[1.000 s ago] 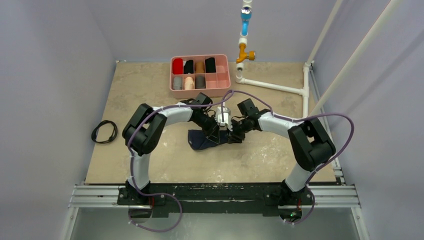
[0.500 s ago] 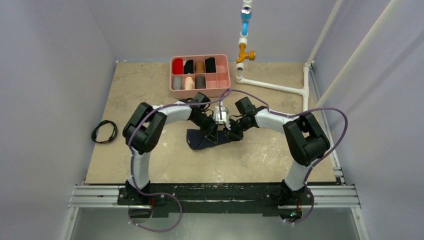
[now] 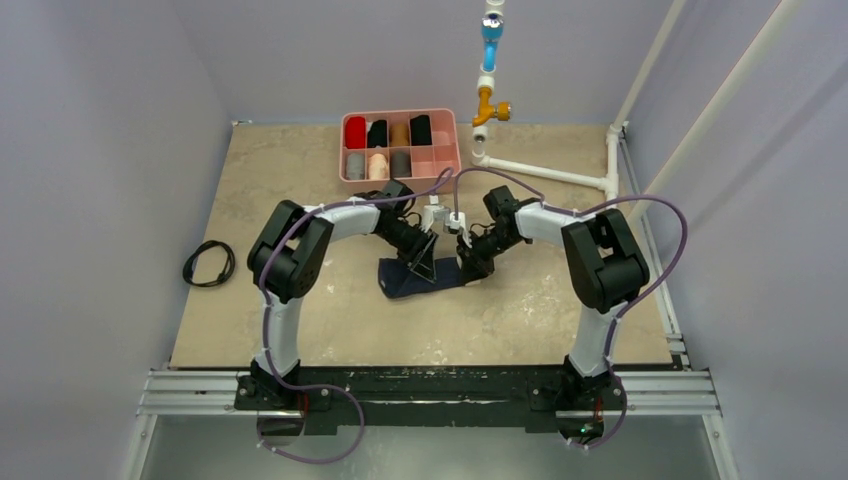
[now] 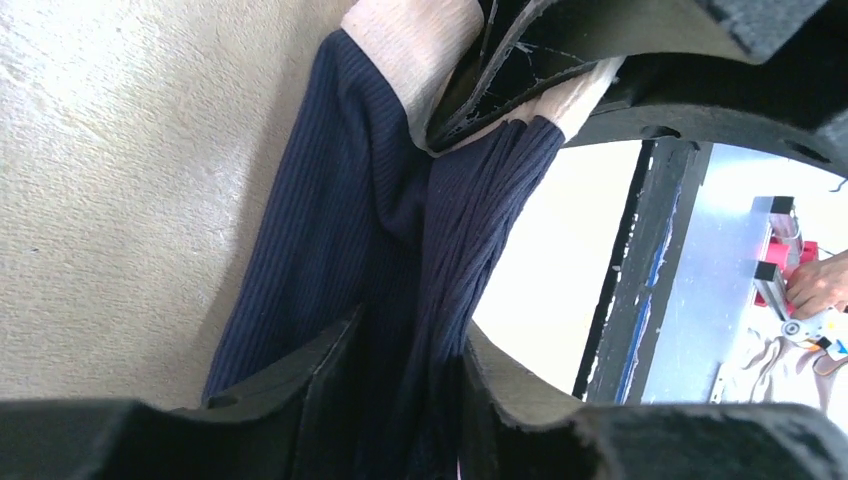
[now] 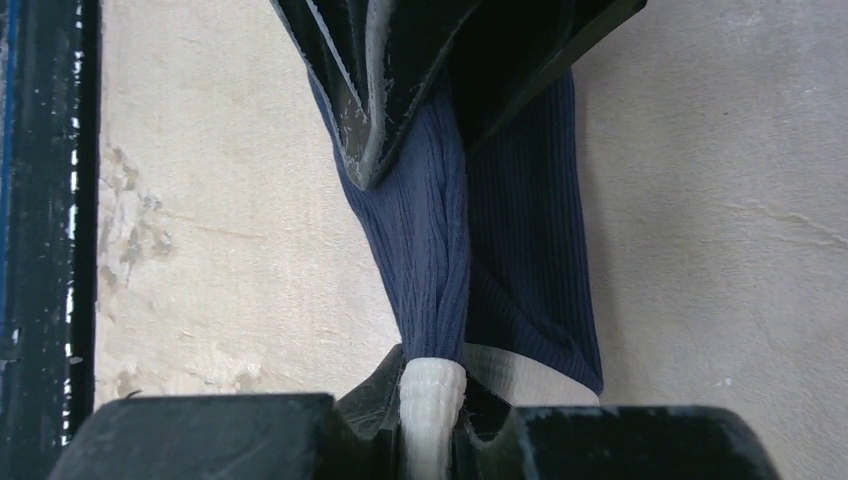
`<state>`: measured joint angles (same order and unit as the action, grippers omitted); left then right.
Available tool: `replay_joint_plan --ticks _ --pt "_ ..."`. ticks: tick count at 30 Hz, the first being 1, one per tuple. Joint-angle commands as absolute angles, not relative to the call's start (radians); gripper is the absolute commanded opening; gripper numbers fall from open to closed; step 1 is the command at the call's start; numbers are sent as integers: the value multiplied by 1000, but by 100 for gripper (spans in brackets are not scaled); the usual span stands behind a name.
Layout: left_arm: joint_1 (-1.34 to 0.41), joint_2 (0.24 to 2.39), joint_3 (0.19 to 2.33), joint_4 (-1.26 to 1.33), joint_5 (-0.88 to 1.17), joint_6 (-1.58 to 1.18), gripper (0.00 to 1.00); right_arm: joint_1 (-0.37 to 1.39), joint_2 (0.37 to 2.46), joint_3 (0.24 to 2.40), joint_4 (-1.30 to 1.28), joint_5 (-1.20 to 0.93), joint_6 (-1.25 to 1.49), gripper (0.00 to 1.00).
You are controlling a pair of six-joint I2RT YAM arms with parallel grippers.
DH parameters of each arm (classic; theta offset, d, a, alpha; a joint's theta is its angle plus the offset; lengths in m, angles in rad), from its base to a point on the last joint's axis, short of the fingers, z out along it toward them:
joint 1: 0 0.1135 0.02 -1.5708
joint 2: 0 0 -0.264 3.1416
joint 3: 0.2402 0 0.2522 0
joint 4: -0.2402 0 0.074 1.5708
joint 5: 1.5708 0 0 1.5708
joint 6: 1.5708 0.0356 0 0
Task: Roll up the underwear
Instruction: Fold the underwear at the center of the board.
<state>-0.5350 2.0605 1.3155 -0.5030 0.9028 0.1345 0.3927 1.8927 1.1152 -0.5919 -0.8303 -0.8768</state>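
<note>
The underwear, navy ribbed fabric with a cream band, lies bunched on the tan table between both grippers. My left gripper stands over its middle. In the left wrist view its jaws are parted, with a navy fold running loosely between them. My right gripper is at the garment's right end. In the right wrist view it is shut on the cream band, and a twisted strand of the underwear stretches from it up to the left gripper's fingers.
A pink divided tray holding several fabric rolls stands just beyond the grippers. White piping with an orange and blue tap runs along the back right. A black cable loop lies near the left edge.
The right gripper has closed onto the cream band. The left gripper's jaws have parted from shut. Both wrists have shifted slightly away from the bases.
</note>
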Motion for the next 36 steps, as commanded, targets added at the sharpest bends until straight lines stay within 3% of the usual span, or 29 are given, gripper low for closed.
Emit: replay_joint_plan --ticks 1,16,24,31,33,36 --pt "-531 2012 1315 -492 971 161 37 382 1945 1129 -686 -790 -879 5" --pt "-530 1982 1293 -599 969 224 62 342 1999 1173 -748 -831 -892 3" --pt "-529 1946 1242 -555 971 204 67 316 2034 1205 -795 -870 -913 3" --pt "-530 1938 1220 -528 916 168 62 301 2064 1231 -834 -888 -930 2" --pt "-530 1937 1221 -531 900 161 57 300 2062 1229 -836 -885 -931 2" --pt "-531 1939 1232 -545 882 163 39 299 2060 1230 -844 -871 -941 2"
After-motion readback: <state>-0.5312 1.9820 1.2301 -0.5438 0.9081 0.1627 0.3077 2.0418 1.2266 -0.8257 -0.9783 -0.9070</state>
